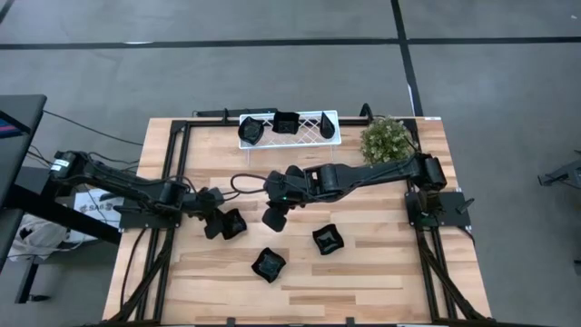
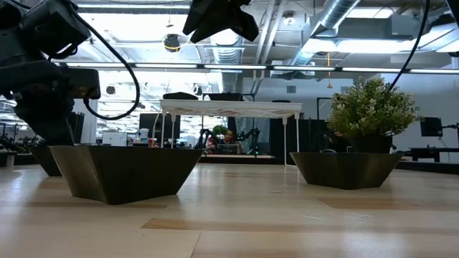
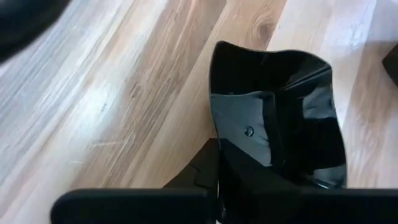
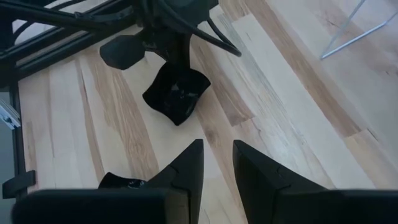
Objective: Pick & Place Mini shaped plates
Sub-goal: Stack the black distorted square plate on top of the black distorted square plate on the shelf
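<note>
Left hand: arm stretched low from the left edge toward the middle of the pale wooden slatted tabletop; the hand is closed on the rim of a small glossy black squarish plate with a wavy rim; in the left wrist view one finger lies against the wall of that plate, which sits on the wood with its hollow facing up

Right hand: arm reaching across from the right edge, raised above the wood, hand pointing down and toward the left hand; fingers parted with a narrow gap and nothing between them; the left hand's plate lies just ahead of it

Loose plates: two more black squarish dishes on the wood, one nearer the front edge below the right hand, one to its right; both hollow up, no clear long axis

White lattice tray: beyond both hands at the back edge; three black dishes in it, two rounded-squarish, one teardrop-shaped with its tip toward the back

Green bushy plant: just beside the tray, over the right arm

Count: six plates in all
</note>
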Controlling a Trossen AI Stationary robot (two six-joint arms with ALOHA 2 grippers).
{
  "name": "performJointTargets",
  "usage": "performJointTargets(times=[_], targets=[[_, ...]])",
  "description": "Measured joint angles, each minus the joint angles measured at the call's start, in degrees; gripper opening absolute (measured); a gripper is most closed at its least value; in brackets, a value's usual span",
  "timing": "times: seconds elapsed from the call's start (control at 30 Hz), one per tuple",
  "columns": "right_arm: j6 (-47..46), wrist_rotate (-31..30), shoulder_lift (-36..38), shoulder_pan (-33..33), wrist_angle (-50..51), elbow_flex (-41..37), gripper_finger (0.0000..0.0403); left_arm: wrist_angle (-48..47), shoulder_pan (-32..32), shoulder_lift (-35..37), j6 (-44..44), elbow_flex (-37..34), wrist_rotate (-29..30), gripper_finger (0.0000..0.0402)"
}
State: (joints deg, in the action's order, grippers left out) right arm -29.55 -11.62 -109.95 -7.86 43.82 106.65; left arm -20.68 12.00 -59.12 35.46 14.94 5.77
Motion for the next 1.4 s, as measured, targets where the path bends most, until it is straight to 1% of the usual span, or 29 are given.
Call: performJointTargets(times=[0.13,0.27,0.33,0.43,0.5,0.57,0.63,0.73,0.83,0.97,1.07,1.27,1.33,1.4], targets=[[-0.39,-0.13,0.0,0.0,-0.43,0.0,0.0082,0.93,-0.01,0.58,1.53,0.0,0.27,0.0007],[-2.71,-1.13,0.0,0.0,-1.18,0.0,0.0082,2.41,-0.01,1.39,3.25,0.0,1.49,0.0007],[-4.71,-4.88,0.0,-0.01,-1.19,0.0,0.0082,3.36,-0.01,1.84,4.19,0.0,2.55,0.0007],[-9.06,-13.67,0.0,-0.04,-1.1,0.0,0.0082,5.18,-0.01,2.93,5.99,0.0,4.72,0.0006],[-12.51,-17.17,0.0,-0.01,-1.19,0.0,0.0082,6.37,-0.01,3.7,7.55,-0.02,6.43,0.0006],[-13.81,-17.61,-0.01,0.03,-1.16,0.0,0.0082,7.41,-0.01,4.75,9.29,-0.02,8.13,0.0006],[-13.16,-17.46,-0.02,-0.07,-1.02,-0.02,0.0082,8.0,-0.01,5.95,11.27,0.06,9.3,0.0006],[-12.07,-17.27,-0.02,-0.51,-1.01,-0.02,0.0082,7.82,-0.01,6.78,11.93,1.32,9.69,0.0005],[-11.9,-17.03,-0.02,-0.59,-0.97,-0.02,0.0082,8.1,0.0,7.03,10.8,3.68,10.16,0.0005],[-11.9,-17.03,-0.02,-0.58,-1.01,-0.02,0.0082,7.86,0.01,7.05,6.84,6.78,11.79,0.0005],[-11.76,-17.07,-0.02,-0.3,-1.51,-0.02,0.0082,4.42,0.01,7.04,5.13,8.97,12.83,0.0004],[-1.51,-17.09,-0.02,-1.33,-8.22,-0.07,0.0082,-3.8,-0.01,7.01,4.2,13.18,15.44,0.0004],[3.13,-16.98,-0.02,-1.91,-9.11,-0.07,0.0082,-5.4,-0.01,7.01,4.17,14.35,15.5,0.0004],[5.38,-16.97,-0.02,-2.39,-9.4,-0.07,0.0082,-6.76,-0.01,7.01,4.17,15.49,15.53,0.0004]])
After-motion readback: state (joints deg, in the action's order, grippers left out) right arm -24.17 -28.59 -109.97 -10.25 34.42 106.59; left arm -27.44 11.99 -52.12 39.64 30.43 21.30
